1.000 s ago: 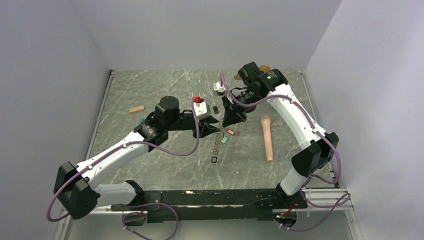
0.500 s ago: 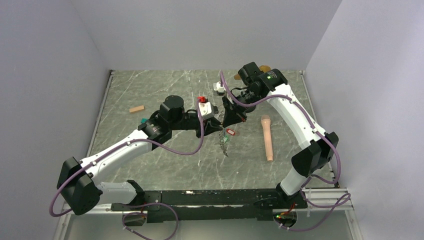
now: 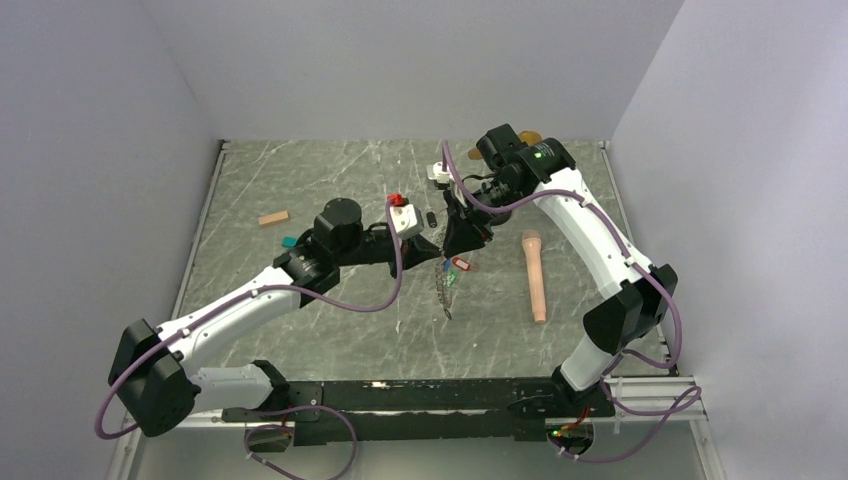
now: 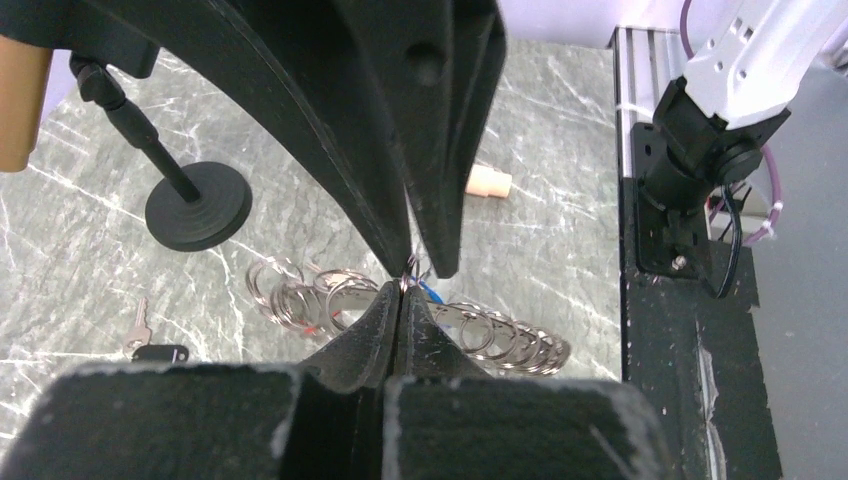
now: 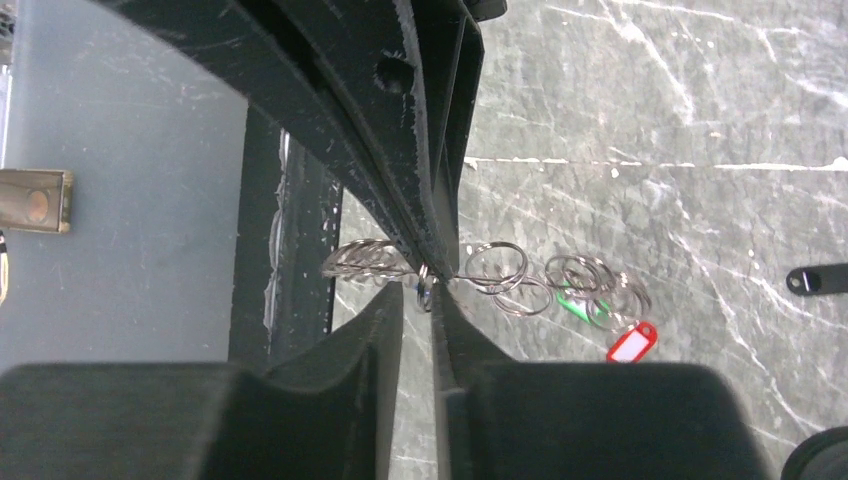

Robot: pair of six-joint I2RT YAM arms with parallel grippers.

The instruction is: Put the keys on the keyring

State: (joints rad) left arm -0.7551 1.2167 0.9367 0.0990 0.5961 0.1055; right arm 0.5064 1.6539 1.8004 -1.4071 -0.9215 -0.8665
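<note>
Pinching the keyring (image 4: pixel 505 340): the closed left hand (image 4: pixel 402 292).

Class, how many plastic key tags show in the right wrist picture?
3: red tag and green tag by the keyring, black tag at the right edge; the fingers may hide more.

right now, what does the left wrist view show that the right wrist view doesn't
Only the left wrist view: the black round-based stand's pole and the peach cylinder's end. Only the right wrist view, clearly: the red tag and green tag. Both: the keyring of linked rings, the left tool shut on it, the right tool meeting it tip to tip.
</note>
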